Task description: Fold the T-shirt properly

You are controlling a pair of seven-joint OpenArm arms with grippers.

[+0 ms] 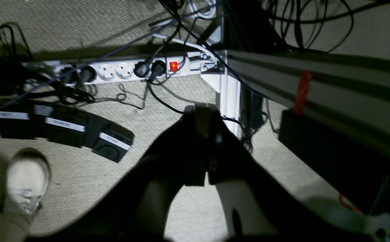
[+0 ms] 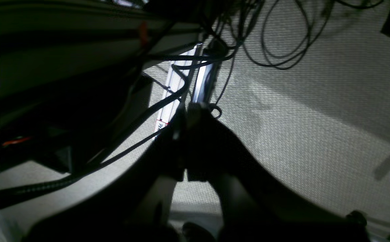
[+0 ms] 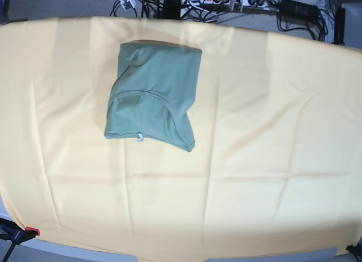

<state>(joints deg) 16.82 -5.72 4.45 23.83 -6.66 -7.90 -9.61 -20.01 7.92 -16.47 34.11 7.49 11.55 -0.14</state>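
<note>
Green T-shirt (image 3: pixel 153 95) lying folded small on the big yellow cloth (image 3: pixel 254 160) over the table, toward the far left part in the base view. Small white tag (image 3: pixel 139 138) poking out at the near edge. Lower right corner a bit crooked, with a curved seam across the middle. No arm over the table in that view.

Left claw (image 1: pixel 201 116) hanging off the table, pointing down at the carpet floor (image 1: pixel 168 208), pressed together, holding nothing. Below it a white power strip (image 1: pixel 120 71) with a red light, black boxes (image 1: pixel 63 126) and a white shoe (image 1: pixel 26 183).

Right claw (image 2: pixel 189 114) also hanging off the table, pressed together and empty, near black cables (image 2: pixel 168 101) and a white rail (image 2: pixel 173 87).
</note>
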